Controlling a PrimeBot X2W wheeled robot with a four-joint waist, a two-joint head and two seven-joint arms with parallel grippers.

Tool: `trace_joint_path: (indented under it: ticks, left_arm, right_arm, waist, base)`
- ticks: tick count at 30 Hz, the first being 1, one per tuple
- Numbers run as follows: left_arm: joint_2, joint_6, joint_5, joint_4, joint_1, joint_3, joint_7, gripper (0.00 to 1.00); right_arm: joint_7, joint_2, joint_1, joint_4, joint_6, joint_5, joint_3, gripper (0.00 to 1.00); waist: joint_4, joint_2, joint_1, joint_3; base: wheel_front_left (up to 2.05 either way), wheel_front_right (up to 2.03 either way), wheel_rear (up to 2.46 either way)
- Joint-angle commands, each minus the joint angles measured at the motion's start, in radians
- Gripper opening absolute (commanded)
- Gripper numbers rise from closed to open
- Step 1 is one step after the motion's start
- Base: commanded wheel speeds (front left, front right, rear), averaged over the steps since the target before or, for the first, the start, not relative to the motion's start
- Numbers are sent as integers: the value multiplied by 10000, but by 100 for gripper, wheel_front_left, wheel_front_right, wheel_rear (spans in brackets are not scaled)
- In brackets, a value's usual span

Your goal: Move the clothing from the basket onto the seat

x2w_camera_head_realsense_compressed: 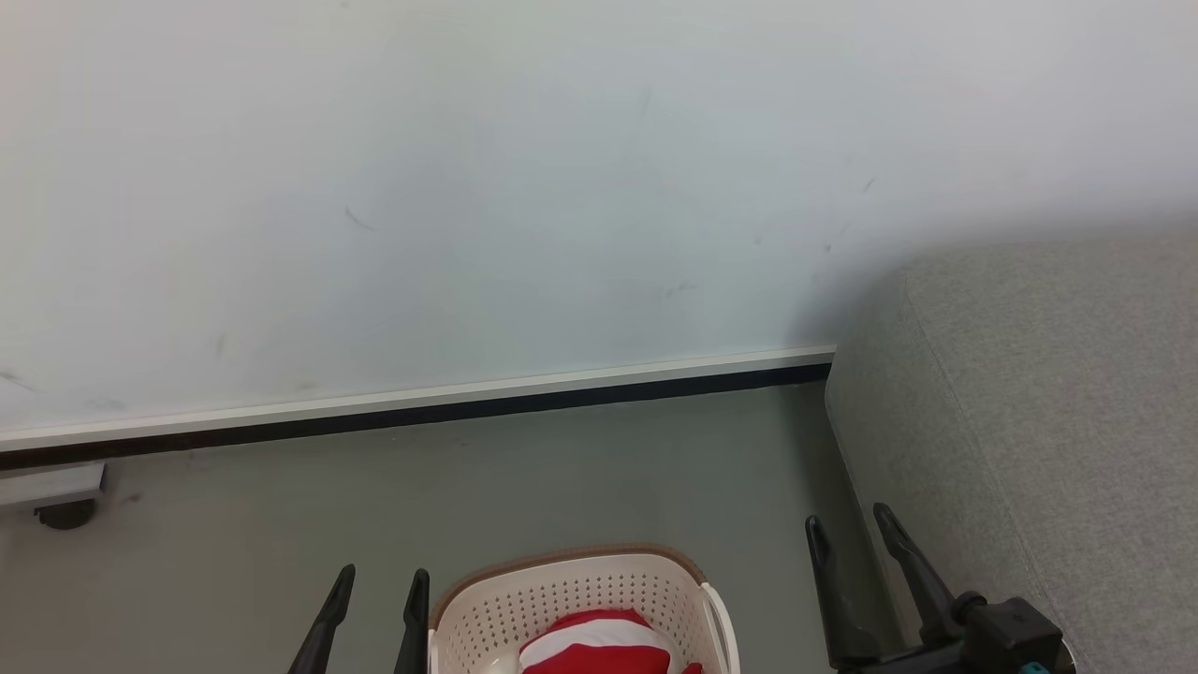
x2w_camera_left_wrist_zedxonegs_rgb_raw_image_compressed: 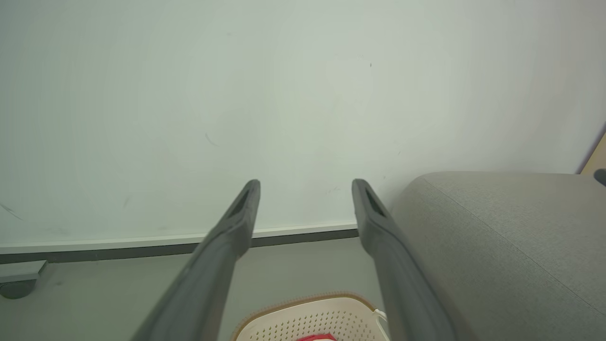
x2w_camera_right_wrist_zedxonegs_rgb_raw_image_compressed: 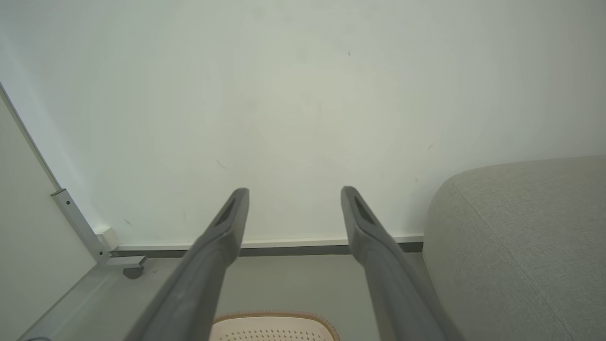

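The cream basket (x2w_camera_head_realsense_compressed: 571, 594) with a brown rim stands on the floor at the bottom centre of the head view, and red and white clothing (x2w_camera_head_realsense_compressed: 599, 642) lies inside it. The grey seat (x2w_camera_head_realsense_compressed: 1058, 412) fills the right side. My left gripper (x2w_camera_head_realsense_compressed: 384, 580) is open just left of the basket, holding nothing. My right gripper (x2w_camera_head_realsense_compressed: 850, 526) is open between the basket and the seat's side, also holding nothing. From the left wrist, the basket (x2w_camera_left_wrist_zedxonegs_rgb_raw_image_compressed: 307, 317) and a sliver of clothing (x2w_camera_left_wrist_zedxonegs_rgb_raw_image_compressed: 316, 337) lie below the open left gripper (x2w_camera_left_wrist_zedxonegs_rgb_raw_image_compressed: 305, 187). The right gripper (x2w_camera_right_wrist_zedxonegs_rgb_raw_image_compressed: 293, 195) stands open to the right of the basket (x2w_camera_right_wrist_zedxonegs_rgb_raw_image_compressed: 270, 327).
A white wall (x2w_camera_head_realsense_compressed: 468, 187) with a dark skirting strip (x2w_camera_head_realsense_compressed: 421, 412) runs behind the basket. A white panel base on a caster (x2w_camera_head_realsense_compressed: 64, 513) sits at the far left on the grey floor (x2w_camera_head_realsense_compressed: 562, 477). A panel frame (x2w_camera_right_wrist_zedxonegs_rgb_raw_image_compressed: 78, 225) stands at the left in the right wrist view.
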Motion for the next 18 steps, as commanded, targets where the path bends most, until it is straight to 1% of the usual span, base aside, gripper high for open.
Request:
trace_joint_path:
  ticks: [1,8,18]
  left_arm:
    - [35,53,226,-137,200,18,-90,100]
    - [36,43,637,-211,247,28,-165,100]
    - [34,-59,595,-237,188,90,-165,100]
  right_arm:
    - [-118,-68,125,-117,7,-290,113,100]
    - [-263,-49,178,-200,7,-666,243,100]
    - [-257,-9,120,-200,7,-612,230,100]
  waist:
    - [-6,0,0,11]
    - [-9,0,0,-1]
    - [-11,0,0,40]
  base:
    - [0,0,0]
    - [0,0,0]
    - [0,0,0]
